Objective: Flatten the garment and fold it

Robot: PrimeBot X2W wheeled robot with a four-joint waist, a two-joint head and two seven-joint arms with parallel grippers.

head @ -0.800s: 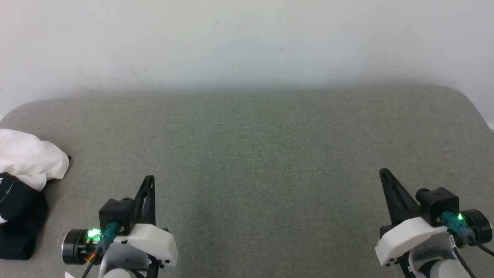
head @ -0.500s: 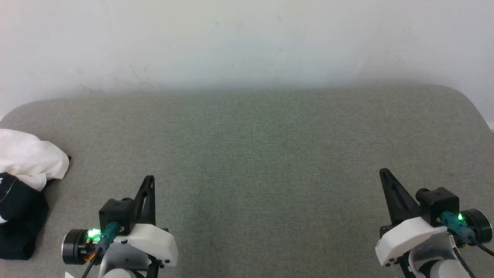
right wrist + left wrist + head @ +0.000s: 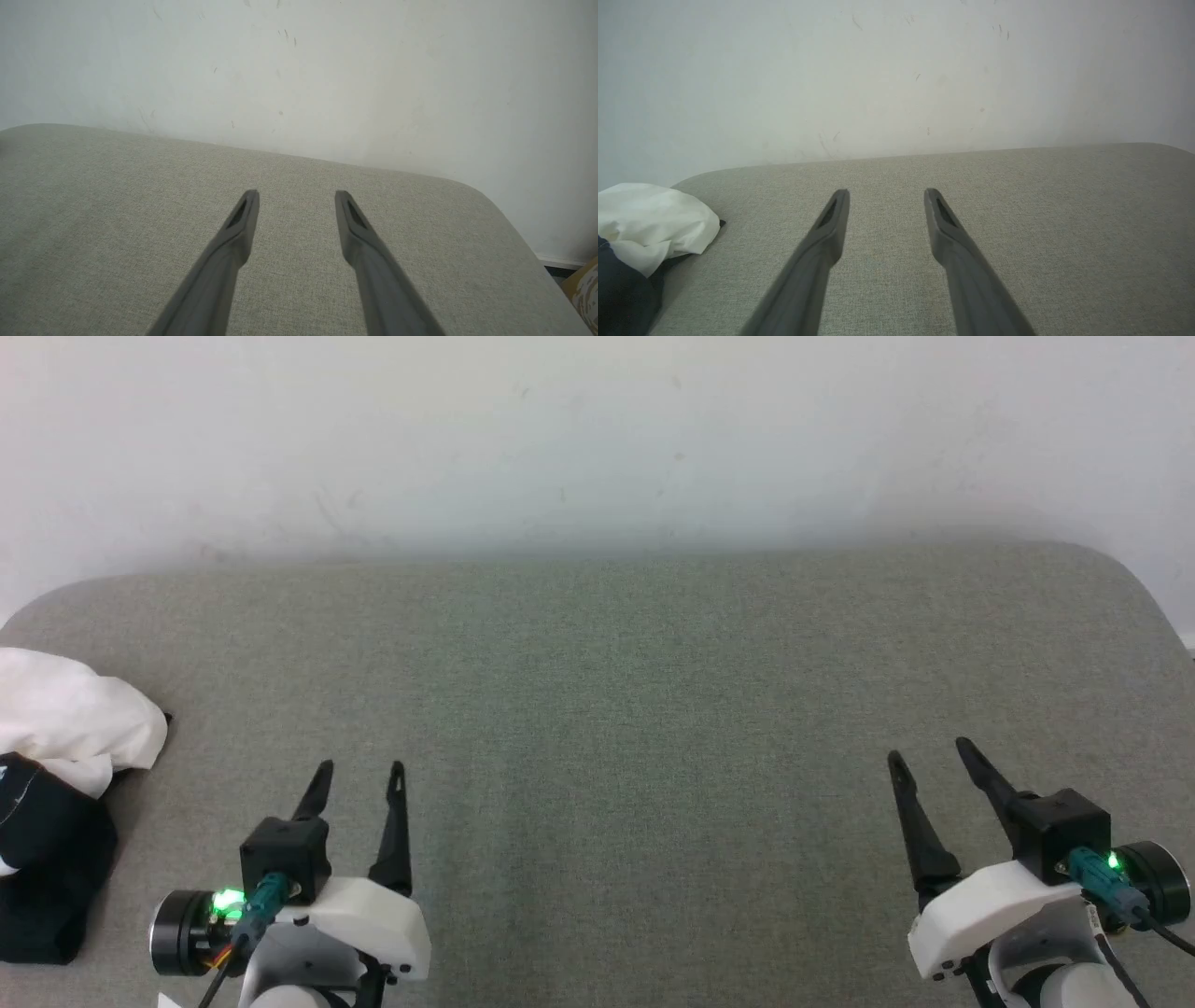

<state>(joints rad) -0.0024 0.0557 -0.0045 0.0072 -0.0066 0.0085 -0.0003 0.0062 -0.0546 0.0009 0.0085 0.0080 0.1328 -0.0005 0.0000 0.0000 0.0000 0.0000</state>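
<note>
My left hand (image 3: 360,767) hangs released and empty high over the grey surface (image 3: 635,672), fingers spread; my right hand (image 3: 929,750) is likewise released and empty, well apart on the other side; the garment (image 3: 70,728) lies bunched at the surface's far left edge, white cloth heaped over black, perhaps a sleeve, though the frame cuts it off; nothing is flattened yet, so I judge this the start; next my left hand must reach leftward, pinch an edge and draw the bundle to the middle.
</note>
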